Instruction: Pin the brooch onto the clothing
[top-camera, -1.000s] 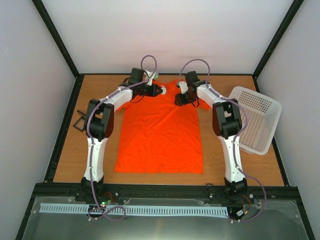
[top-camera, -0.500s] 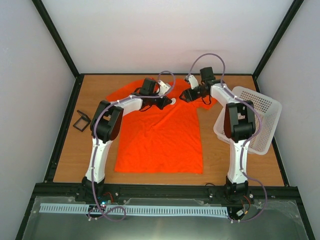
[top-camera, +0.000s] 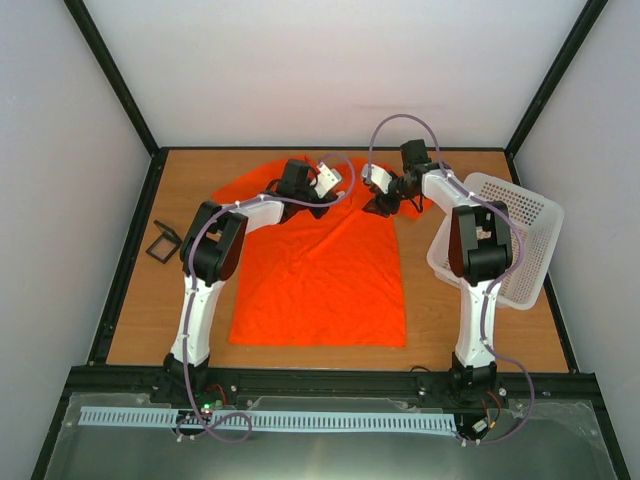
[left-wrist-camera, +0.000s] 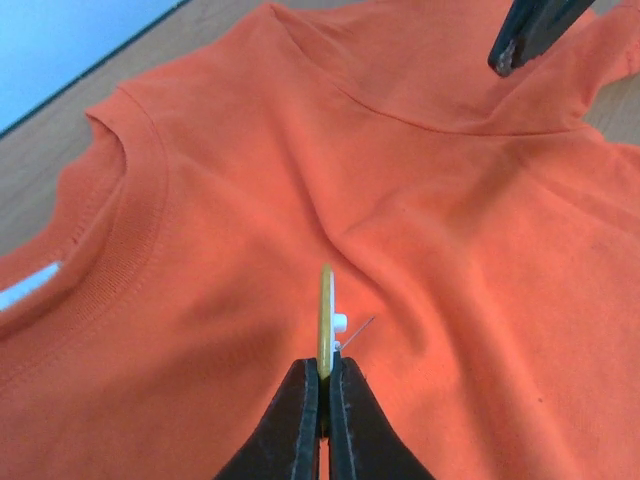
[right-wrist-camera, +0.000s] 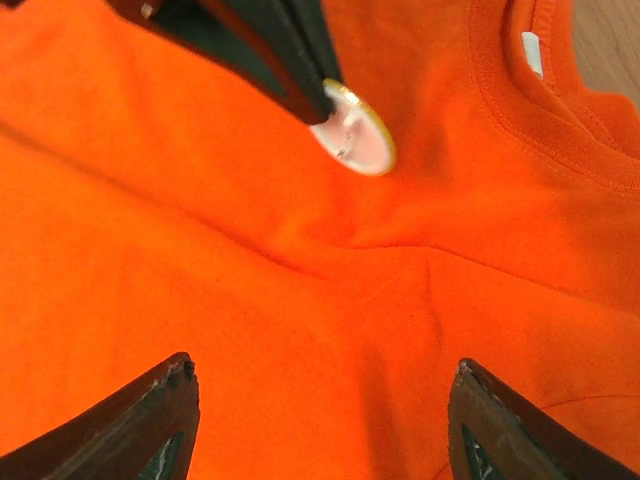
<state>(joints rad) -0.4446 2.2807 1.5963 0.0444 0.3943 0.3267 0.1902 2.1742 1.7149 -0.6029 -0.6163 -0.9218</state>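
Our left fingers clamp the brooch by its rim, holding it upright just over the orange T-shirt. Our right fingers stand apart and empty close by.

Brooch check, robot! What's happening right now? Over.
Left gripper shut on the brooch, edge-up. Right gripper open, hovering over the orange T-shirt. Brooch just below the collar, nothing blocking. Over.

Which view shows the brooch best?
Right wrist: the brooch shows its round face, pinched at the rim by the left pincer. Left wrist sees it edge-on. Top external: too small to make out.
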